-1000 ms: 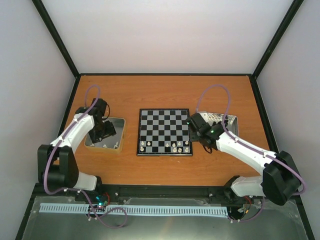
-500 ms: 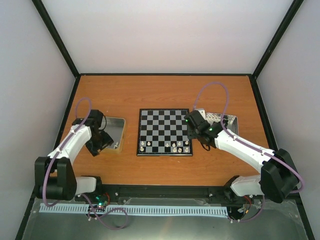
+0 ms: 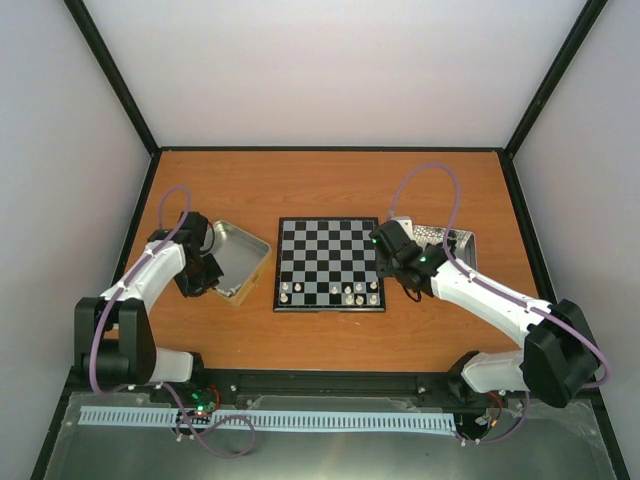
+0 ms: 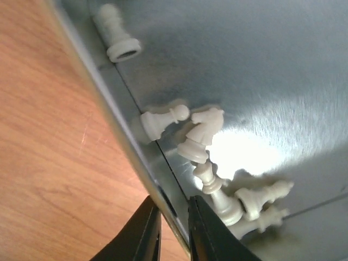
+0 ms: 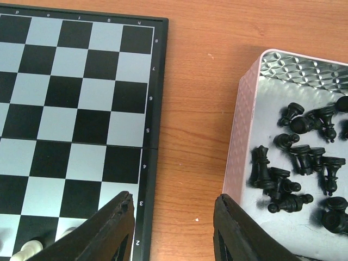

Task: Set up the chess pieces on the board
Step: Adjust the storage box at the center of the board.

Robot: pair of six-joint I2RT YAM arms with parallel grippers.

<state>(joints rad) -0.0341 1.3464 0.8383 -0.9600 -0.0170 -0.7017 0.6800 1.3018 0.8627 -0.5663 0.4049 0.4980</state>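
Note:
The board [image 3: 330,255] lies mid-table with several cream-white chess pieces [image 3: 352,293] along its near rows. More white pieces [image 4: 202,136] lie tumbled inside the left metal tin [image 3: 243,255], which sits tilted and skewed. My left gripper [image 3: 207,274] [image 4: 173,204] is shut on that tin's side wall [image 4: 111,98], one finger outside and one inside. My right gripper [image 3: 386,246] [image 5: 174,198] hangs open over the bare wood between the board's edge [image 5: 154,98] and the right tin [image 5: 240,125], with nothing between its fingers. Black pieces [image 5: 296,157] lie in that tin.
The right tin [image 3: 452,240] stands just behind the right arm, close to the board's right edge. Black frame rails and pale walls bound the orange table [image 3: 330,190]. Purple cables loop above both arms.
My left gripper came out of the tin's middle to its left wall and closed on it. The tin now sits tilted and turned. The right gripper barely moved.

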